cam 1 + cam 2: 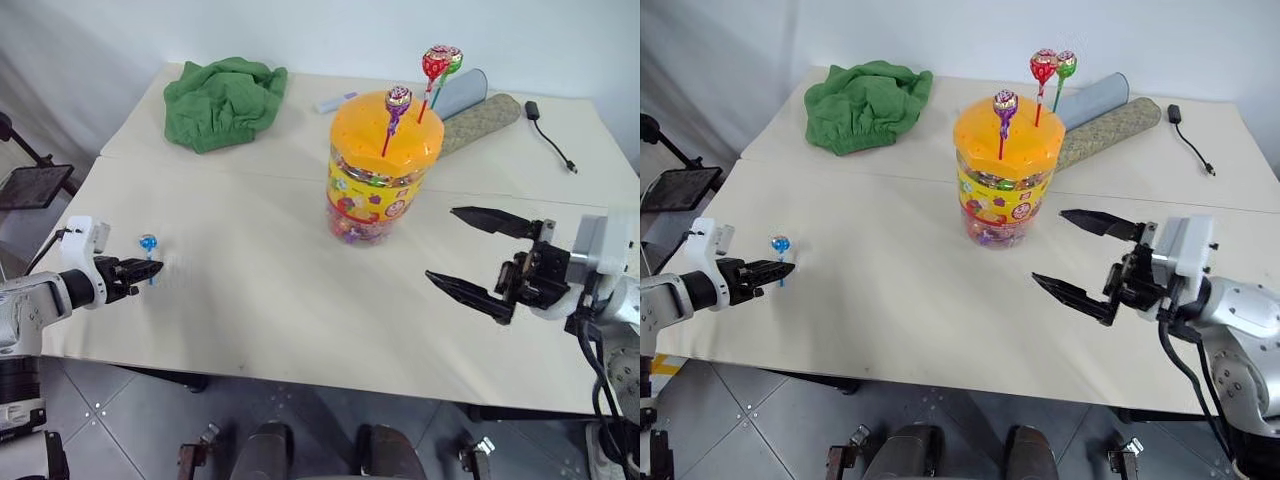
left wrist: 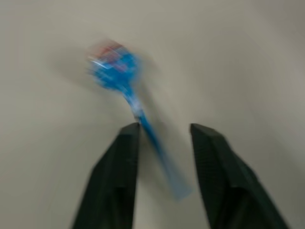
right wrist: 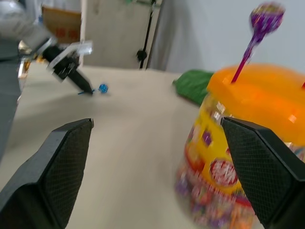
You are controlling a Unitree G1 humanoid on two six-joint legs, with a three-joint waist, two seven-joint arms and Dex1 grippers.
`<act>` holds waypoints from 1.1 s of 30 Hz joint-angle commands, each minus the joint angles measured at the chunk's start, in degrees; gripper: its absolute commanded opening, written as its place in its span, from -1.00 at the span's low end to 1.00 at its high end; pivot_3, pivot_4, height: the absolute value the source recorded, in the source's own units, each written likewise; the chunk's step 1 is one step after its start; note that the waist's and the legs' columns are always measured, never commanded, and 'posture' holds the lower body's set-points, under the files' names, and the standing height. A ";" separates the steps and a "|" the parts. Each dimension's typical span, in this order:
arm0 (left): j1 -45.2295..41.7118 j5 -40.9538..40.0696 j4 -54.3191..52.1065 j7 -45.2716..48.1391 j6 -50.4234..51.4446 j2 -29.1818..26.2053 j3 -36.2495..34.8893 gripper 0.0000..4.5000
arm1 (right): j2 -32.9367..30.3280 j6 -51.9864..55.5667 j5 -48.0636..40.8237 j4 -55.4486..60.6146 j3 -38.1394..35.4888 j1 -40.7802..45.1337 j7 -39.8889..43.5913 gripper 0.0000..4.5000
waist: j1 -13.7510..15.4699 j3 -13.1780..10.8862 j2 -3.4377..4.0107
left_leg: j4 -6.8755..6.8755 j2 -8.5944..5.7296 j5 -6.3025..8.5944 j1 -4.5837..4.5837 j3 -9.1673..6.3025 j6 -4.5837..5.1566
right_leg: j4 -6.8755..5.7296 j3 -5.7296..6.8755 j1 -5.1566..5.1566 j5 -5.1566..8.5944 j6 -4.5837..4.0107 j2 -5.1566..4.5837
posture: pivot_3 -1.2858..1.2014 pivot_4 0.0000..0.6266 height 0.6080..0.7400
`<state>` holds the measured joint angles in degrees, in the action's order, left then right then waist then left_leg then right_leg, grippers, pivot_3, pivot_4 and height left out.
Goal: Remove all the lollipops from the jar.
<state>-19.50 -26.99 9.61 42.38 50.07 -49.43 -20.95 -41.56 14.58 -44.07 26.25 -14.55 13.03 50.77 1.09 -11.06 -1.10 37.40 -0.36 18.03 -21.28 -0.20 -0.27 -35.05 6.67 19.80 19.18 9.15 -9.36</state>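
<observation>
The jar [image 1: 380, 180], clear with an orange domed lid and a yellow label, stands mid-table. Three lollipops stick up from its lid: purple [image 1: 398, 98], red [image 1: 436, 62] and green [image 1: 455, 58]. The blue lollipop [image 1: 148, 243] is at the table's left front, low over the surface. Its stick runs between the parted fingers of my left gripper [image 1: 150, 268], close to one finger [image 2: 119, 167]. The left wrist view shows a gap around the stick, so the gripper is open. My right gripper [image 1: 442, 243] hovers wide open and empty to the right of the jar, pointing at it.
A crumpled green cloth [image 1: 222, 100] lies at the back left. Behind the jar are a grey tube [image 1: 462, 95], a speckled roll [image 1: 480, 122] and a white pen [image 1: 335, 102]. A black cable [image 1: 550, 130] lies at the back right. The table's front edge [image 1: 300, 375] is near both arms.
</observation>
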 commanded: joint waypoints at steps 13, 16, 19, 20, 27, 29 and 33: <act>-2.97 -19.79 -13.05 20.54 -19.30 5.60 -9.25 0.49 | 12.01 14.94 10.47 -8.25 12.60 26.85 -23.68 1.00 | -1.25 -0.01 0.01 | 0.06 0.00 0.03 -0.30 0.54 -0.04 | -0.64 0.02 0.68 0.01 -0.04 -0.08 | 0.03 -0.52 1.00; -5.49 -22.91 -17.37 19.71 -18.47 7.87 -6.94 0.49 | 14.41 14.78 12.13 -9.85 14.10 29.14 -23.84 0.92 | -1.51 -0.01 0.01 | 0.02 -0.02 0.03 -0.30 0.61 -0.03 | -0.65 0.04 0.73 0.01 -0.04 -0.08 | 0.03 -0.52 1.00; -7.20 -23.07 -17.33 18.78 -18.84 8.58 -5.90 0.50 | 15.65 14.86 12.85 -10.52 13.93 29.82 -23.65 0.61 | -1.93 0.00 0.01 | 0.04 -0.04 0.03 -0.28 0.64 -0.03 | -0.66 0.05 0.73 0.01 -0.04 -0.04 | 0.03 -0.52 1.00; -7.42 -23.11 -17.28 18.77 -19.06 8.68 -5.64 0.50 | 15.88 14.45 13.20 -10.69 13.81 29.90 -23.37 0.44 | -2.26 -0.01 0.01 | 0.04 -0.05 0.03 -0.28 0.65 -0.04 | -0.68 0.05 0.74 0.01 -0.04 -0.04 | 0.03 -0.52 1.00; -8.36 -23.13 -17.16 18.80 -20.43 9.60 -3.91 0.50 | 17.39 12.78 13.84 -11.32 13.22 31.00 -21.84 -0.61 | -2.88 -0.01 0.01 | -0.01 -0.06 0.03 -0.26 0.70 -0.04 | -0.73 0.06 0.83 0.01 -0.04 0.00 | 0.03 -0.52 1.00; -8.44 -22.89 -16.80 18.81 -20.99 9.96 -3.63 0.50 | 18.23 12.19 13.31 -11.32 12.58 31.23 -21.39 -0.91 | -2.83 -0.01 0.01 | 0.02 -0.05 0.03 -0.27 0.69 -0.04 | -0.73 0.04 0.83 0.01 -0.04 -0.01 | 0.03 -0.52 1.00; -8.83 -22.35 -15.76 18.97 -22.32 10.51 -2.87 0.50 | 20.12 9.89 9.62 -11.02 9.13 31.08 -19.16 -0.99 | -2.75 -0.01 0.01 | 0.02 -0.04 0.03 -0.27 0.68 -0.04 | -0.73 0.03 0.83 0.01 -0.04 -0.02 | 0.03 -0.52 1.00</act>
<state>-26.86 -49.16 -5.91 61.28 29.25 -38.84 -23.60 -21.62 26.91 -32.24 13.72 -2.23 43.32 30.46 -1.66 -11.06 -1.09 37.42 -0.40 18.06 -21.55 0.47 -0.31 -35.78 6.70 20.62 19.19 9.10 -9.39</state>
